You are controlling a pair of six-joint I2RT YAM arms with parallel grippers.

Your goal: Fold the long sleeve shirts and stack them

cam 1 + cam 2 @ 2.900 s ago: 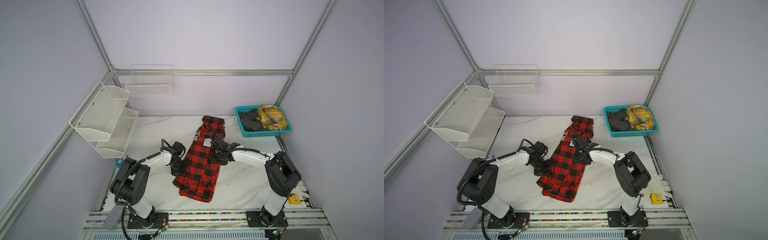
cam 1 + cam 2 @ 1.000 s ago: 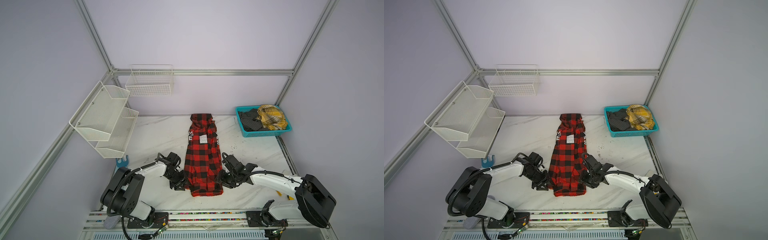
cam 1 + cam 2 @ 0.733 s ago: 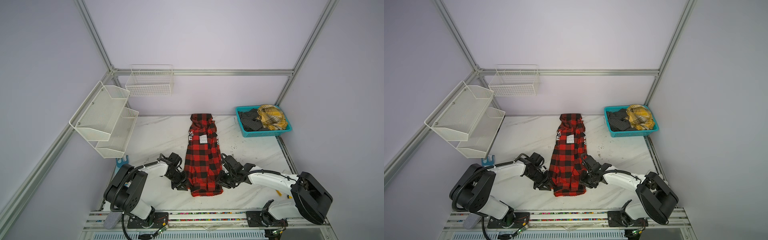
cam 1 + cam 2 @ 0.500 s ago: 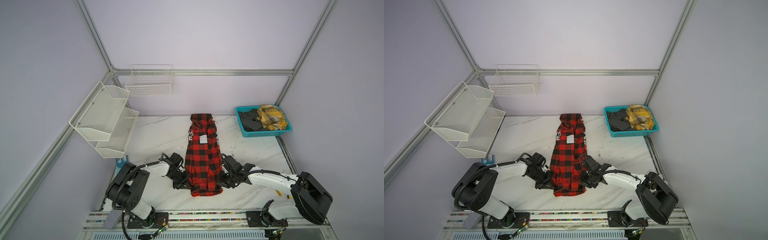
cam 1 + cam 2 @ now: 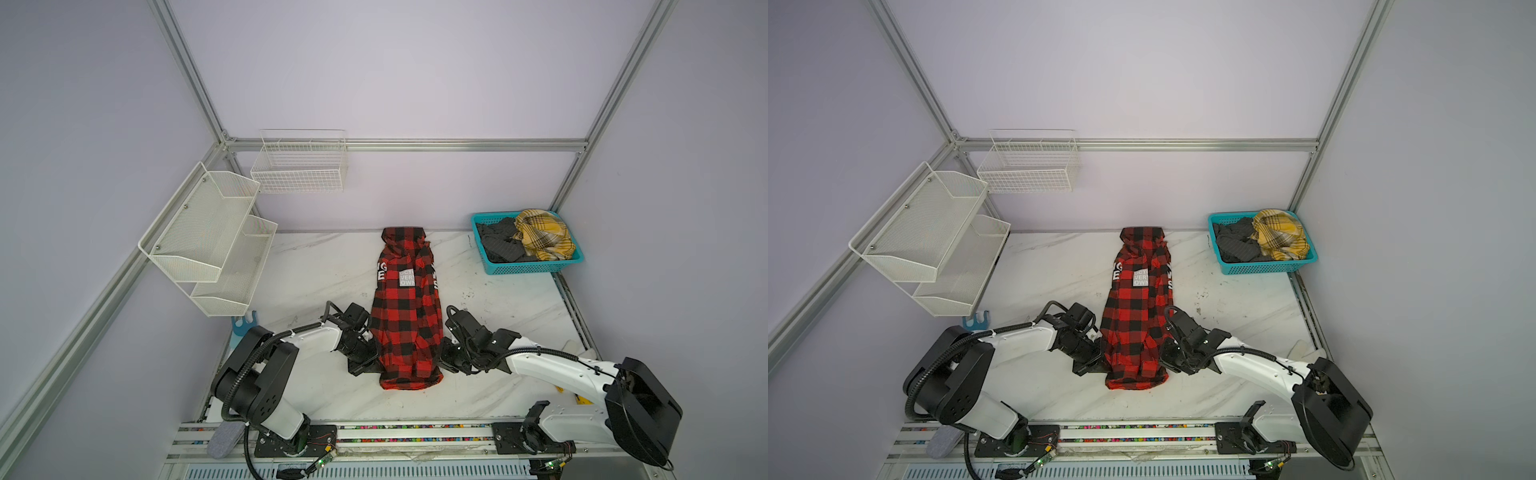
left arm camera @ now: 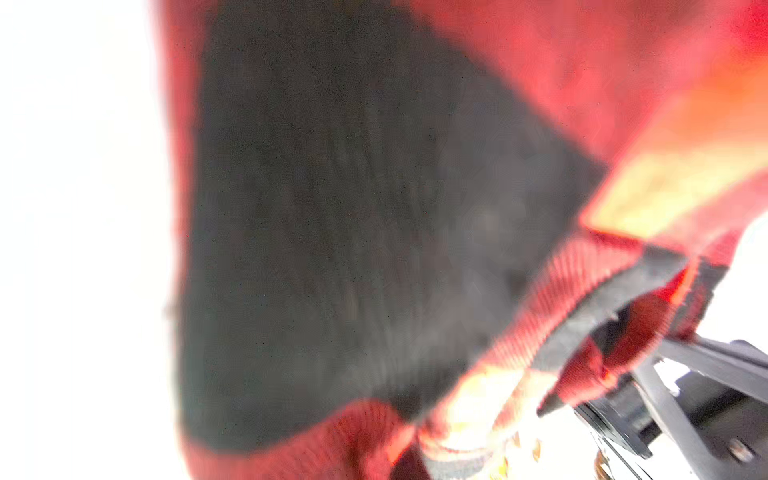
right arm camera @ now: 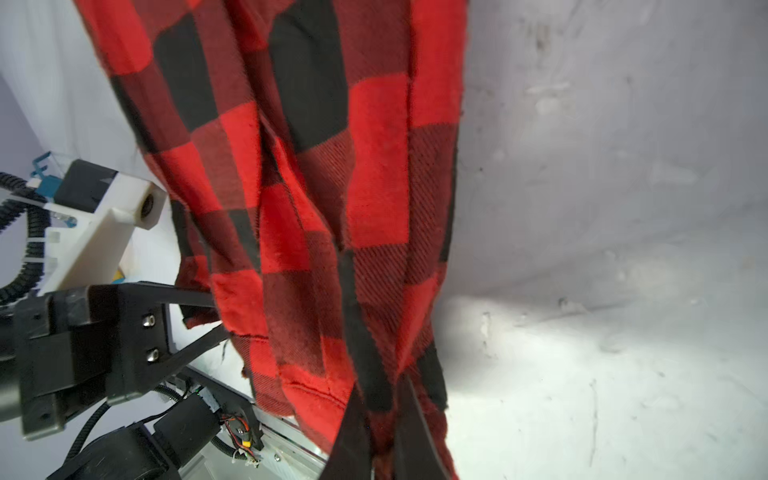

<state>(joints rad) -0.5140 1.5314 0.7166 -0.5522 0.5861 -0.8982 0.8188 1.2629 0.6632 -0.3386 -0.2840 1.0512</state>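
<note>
We see the red-and-black shirt [image 5: 407,316] [image 5: 1138,324] lying lengthwise down the middle of the marble table [image 5: 316,270] in both top views. It is gathered narrow, and its white block letters wrap round the sides, so we cannot read them whole. The left gripper [image 5: 376,353] sits at the shirt's near left edge and the right gripper [image 5: 442,357] at its near right edge; from above, cloth hides both sets of tips. In the right wrist view the right gripper [image 7: 380,386] has its two dark fingers close together with red cloth pinched between them, so its jaws are closed on the shirt. Across the fabric, the left gripper [image 7: 216,318] runs its fingers into the opposite edge. Its tips are hidden behind the cloth, and its jaws are closed on the shirt too. The left wrist view is blurred and partly washed out, and the shirt [image 6: 332,208] fills most of it. The yellow plaid garment [image 5: 540,235] and the dark grey garment [image 5: 498,245] lie bunched in the teal basket [image 5: 528,270] at the table's far right corner, their shapes hard to make out.
</note>
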